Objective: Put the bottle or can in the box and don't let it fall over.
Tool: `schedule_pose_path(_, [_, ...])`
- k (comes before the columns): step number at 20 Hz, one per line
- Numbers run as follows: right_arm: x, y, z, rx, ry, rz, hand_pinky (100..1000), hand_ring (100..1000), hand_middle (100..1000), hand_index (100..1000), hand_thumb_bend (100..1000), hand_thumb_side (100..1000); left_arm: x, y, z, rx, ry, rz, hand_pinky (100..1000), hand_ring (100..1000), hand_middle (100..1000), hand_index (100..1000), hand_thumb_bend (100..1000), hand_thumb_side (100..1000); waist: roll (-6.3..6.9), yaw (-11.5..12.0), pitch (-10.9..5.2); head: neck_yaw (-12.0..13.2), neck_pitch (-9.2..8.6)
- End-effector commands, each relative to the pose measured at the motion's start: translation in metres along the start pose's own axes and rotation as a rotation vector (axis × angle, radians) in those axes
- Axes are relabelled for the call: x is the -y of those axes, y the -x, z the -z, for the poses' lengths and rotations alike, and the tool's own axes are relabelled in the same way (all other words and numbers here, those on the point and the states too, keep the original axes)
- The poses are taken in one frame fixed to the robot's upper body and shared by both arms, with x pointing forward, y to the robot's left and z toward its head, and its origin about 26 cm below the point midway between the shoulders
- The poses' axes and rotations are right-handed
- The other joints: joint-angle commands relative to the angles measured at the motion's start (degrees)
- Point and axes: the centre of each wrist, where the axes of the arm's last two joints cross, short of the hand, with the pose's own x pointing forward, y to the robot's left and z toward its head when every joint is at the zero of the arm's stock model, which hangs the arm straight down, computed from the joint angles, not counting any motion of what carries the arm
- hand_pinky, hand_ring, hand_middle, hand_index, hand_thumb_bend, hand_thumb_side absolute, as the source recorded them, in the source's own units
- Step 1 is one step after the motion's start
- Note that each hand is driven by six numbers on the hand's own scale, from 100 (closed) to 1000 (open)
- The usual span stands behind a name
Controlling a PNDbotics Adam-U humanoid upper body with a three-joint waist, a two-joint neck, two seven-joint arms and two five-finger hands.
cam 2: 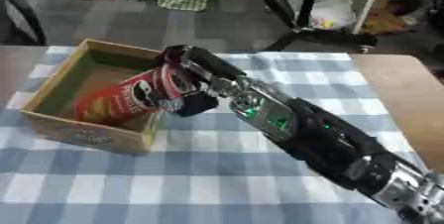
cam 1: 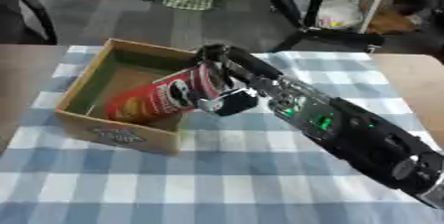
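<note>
- An open, square box of brown cardboard [cam 1: 114, 134] sits near the left edge of the worktop [cam 1: 260, 183], towards the far side. The worktop wears a cloth of blue and white checks.
- A tall red chip can with a yellow bottom end [cam 1: 160, 100] leans over the box. Its low end is down inside the box, close to the near wall. Its top end sticks up past the right wall.
- The black right hand [cam 1: 224, 86] has its fingers curled round the top end of the can.
- The black arm with green lights [cam 1: 347, 129] runs from the hand to the near right corner of the worktop.
</note>
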Motion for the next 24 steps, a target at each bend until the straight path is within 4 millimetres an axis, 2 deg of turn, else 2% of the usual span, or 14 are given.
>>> schedule_pose_path(1, [0.004,-0.003,0.002,-0.017,0.016,-0.067,776,892,871,994,325,507,-0.002,-0.009,0.006,0.035,0.001,0.008,864,736,720,891,209,916,-0.65,0.1,-0.04,-0.7,-0.92])
schedule_pose_path(2, [0.002,-0.006,0.001,0.013,-0.014,-0.076,835,938,895,1000,323,521,-0.002,-0.009,0.006,0.035,0.0,0.007,862,735,719,891,209,916,-0.7,0.2,-0.05,-0.8,-0.97])
schedule_pose_path(3, [0.003,-0.009,0.001,0.042,-0.038,-0.085,952,1000,942,1000,395,548,-0.002,-0.01,0.006,0.034,-0.001,0.007,856,733,719,891,210,916,-0.73,0.2,-0.04,-0.8,-1.02])
schedule_pose_path(5, [0.006,-0.014,0.002,0.088,-0.058,-0.106,1000,1000,964,1000,444,571,-0.002,-0.009,0.006,0.033,-0.003,0.007,846,730,718,890,212,916,-0.75,0.3,-0.06,-0.9,-1.01])
schedule_pose_path(10, [0.014,-0.032,0.002,0.178,-0.03,-0.087,1000,1000,980,1000,470,613,-0.002,-0.009,0.006,0.033,-0.006,0.004,819,713,711,890,212,915,-0.74,0.1,-0.09,-1.0,-1.01])
schedule_pose_path(13, [0.022,-0.041,0.002,0.184,0.091,-0.042,1000,1000,948,1000,438,588,-0.003,-0.009,0.005,0.033,-0.008,0.0,801,704,707,889,211,915,-0.72,-0.2,-0.08,-0.9,-0.98])
schedule_pose_path(16, [0.025,-0.05,0.0,0.177,0.199,0.021,991,1000,931,1000,398,588,-0.004,-0.008,0.004,0.027,-0.011,-0.002,822,705,707,889,211,915,-0.68,-0.9,-0.17,-0.4,-0.79])
schedule_pose_path(19, [0.026,-0.06,-0.006,0.197,0.22,0.111,921,1000,898,990,315,593,-0.007,-0.004,-0.002,0.0,-0.031,0.006,832,704,705,889,213,919,-0.38,-3.7,-0.31,1.6,0.31])
schedule_pose_path(22, [0.02,-0.059,-0.01,0.242,0.17,0.226,862,1000,877,981,203,594,-0.013,0.003,-0.014,-0.045,-0.075,0.02,834,704,704,889,215,922,0.35,-8.6,-0.47,4.9,1.58])
schedule_pose_path(23, [0.017,-0.058,-0.012,0.253,0.154,0.263,830,971,851,969,125,569,-0.015,0.005,-0.018,-0.06,-0.091,0.025,834,704,704,890,215,924,0.68,-10.2,-0.59,6.1,1.84])
schedule_pose_path(24, [0.012,-0.057,-0.014,0.263,0.136,0.31,815,957,844,965,100,553,-0.018,0.008,-0.024,-0.08,-0.111,0.032,834,704,704,890,215,924,1.1,-12.2,-0.79,7.7,2.13])
